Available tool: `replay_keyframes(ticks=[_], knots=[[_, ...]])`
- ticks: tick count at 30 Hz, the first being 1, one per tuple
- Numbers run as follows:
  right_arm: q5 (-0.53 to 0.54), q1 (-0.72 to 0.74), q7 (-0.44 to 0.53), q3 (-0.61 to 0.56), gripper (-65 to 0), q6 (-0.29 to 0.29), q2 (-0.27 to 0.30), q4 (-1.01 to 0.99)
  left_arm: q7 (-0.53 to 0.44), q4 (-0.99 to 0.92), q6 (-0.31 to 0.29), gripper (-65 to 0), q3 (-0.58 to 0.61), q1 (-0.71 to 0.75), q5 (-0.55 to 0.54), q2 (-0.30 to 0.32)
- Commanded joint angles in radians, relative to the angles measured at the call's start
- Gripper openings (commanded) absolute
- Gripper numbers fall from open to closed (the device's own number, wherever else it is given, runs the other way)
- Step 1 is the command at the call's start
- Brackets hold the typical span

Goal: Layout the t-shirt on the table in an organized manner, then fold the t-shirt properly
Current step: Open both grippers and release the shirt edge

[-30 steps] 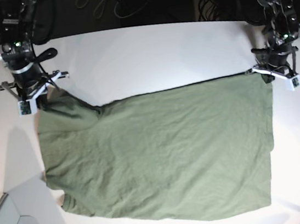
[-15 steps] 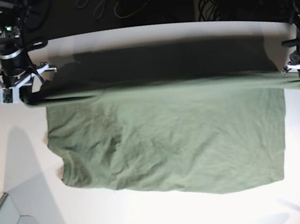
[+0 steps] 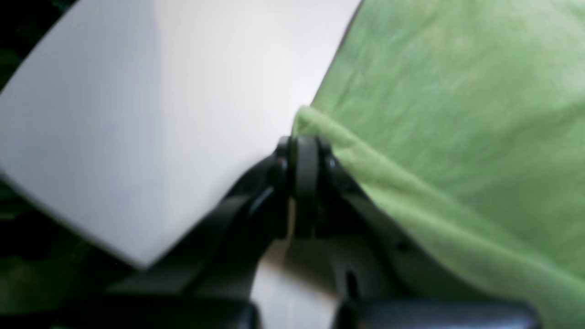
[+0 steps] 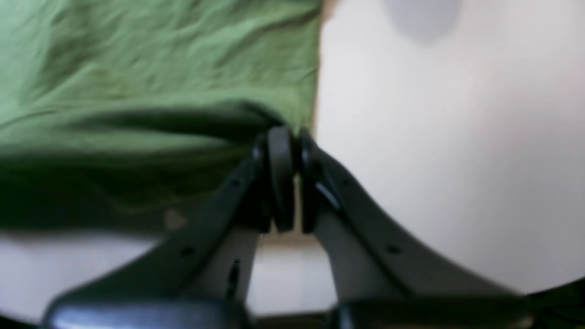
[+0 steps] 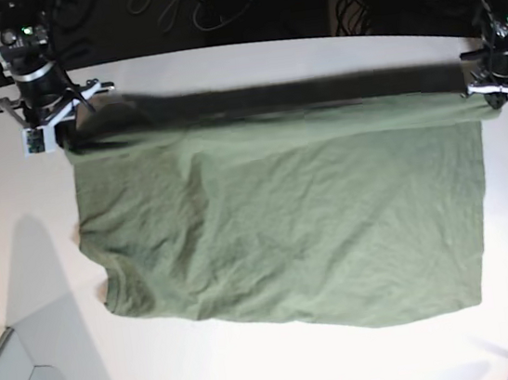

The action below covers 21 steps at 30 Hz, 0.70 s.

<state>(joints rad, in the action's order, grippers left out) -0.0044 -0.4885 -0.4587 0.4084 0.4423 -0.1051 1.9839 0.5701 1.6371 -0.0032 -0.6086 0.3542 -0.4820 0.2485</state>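
Both pincers are clamped tight on the far corners of the t-shirt [image 5: 281, 215]: left pincer [image 5: 494, 95], right pincer [image 5: 61, 133]. They stretch its raised edge taut over the white surface [image 5: 219, 68]. Laying-out seems underway; next, lower it flat.

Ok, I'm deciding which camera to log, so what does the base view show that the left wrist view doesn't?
Only the base view shows the whole t-shirt stretched between both arms, the right gripper pinching its other top corner, and the lifted edge's shadow on the table. Only the left wrist view shows the left gripper up close, shut on a fold of cloth. Both show green fabric, white tabletop and the left gripper's grip.
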Motion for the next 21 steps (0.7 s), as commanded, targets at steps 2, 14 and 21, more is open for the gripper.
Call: replay_keyframes(ticks=[2, 14, 21], knots=[[0.011, -0.008, 0.028, 0.001, -54.0, 0.086, 0.003, 0.016, -0.022, 0.019, 0.004, -64.5, -0.007, 0.006, -0.001, 0.015], [0.011, 0.030, 0.030, 0.123, -42.9, 0.126, 0.000, 0.018, 0.123, 0.021, 0.002, -32.6, -0.017, 0.026, -0.002, 0.015], [0.008, 0.146, 0.022, 0.194, -42.8, 0.131, 0.009, -0.024, 0.123, 0.125, 0.002, -31.9, -0.142, -0.005, -0.002, -0.028]])
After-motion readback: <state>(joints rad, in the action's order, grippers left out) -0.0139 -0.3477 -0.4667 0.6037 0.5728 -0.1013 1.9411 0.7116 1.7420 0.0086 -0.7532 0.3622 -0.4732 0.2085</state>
